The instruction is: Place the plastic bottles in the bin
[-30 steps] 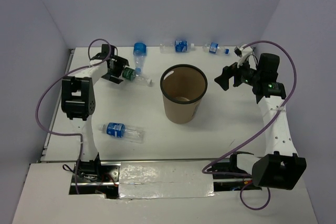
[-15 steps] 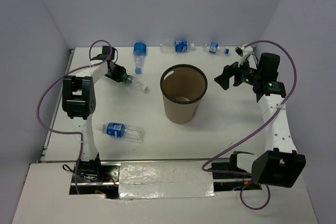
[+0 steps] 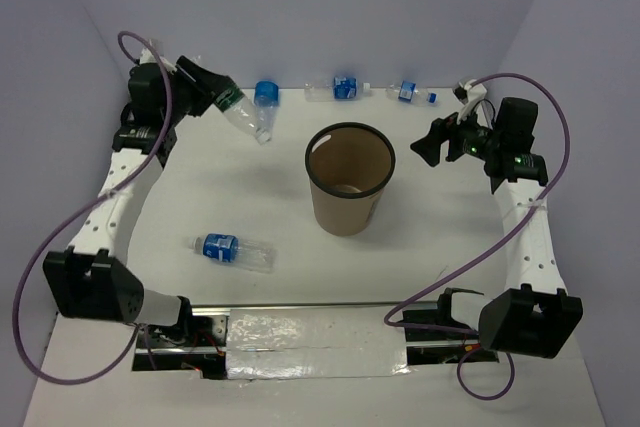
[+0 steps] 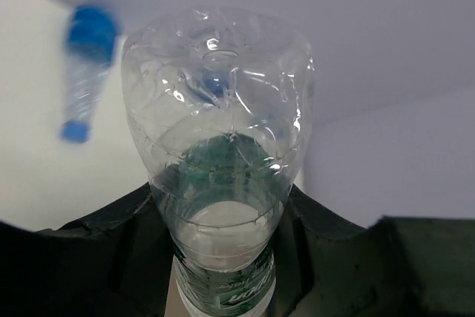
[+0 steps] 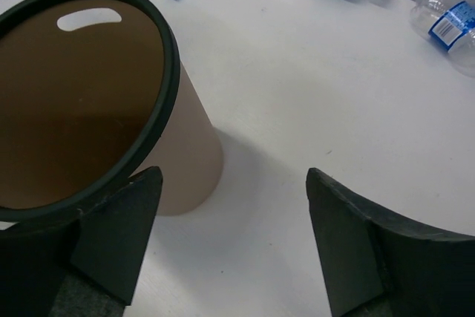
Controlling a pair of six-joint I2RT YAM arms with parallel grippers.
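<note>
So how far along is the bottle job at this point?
Done: nothing, no bottle shows inside the bin. In hand: the left end effector holds the green-label bottle aloft, left of the bin. Left: dropping it in, then four other bottles lying on the table.

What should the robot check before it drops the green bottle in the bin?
1. Grip: ok. The left fingers are clamped on the green bottle, which is off the table.
2. Bottle above the bin's opening: not ok. It hangs to the left of the bin, not over it.
3. Bin upright, mouth open: ok.
4. Right fingers out of the way: ok. They are open, hold nothing and sit to the right of the bin.
5. Room inside the bin: ok. No bottle shows in it.
</note>
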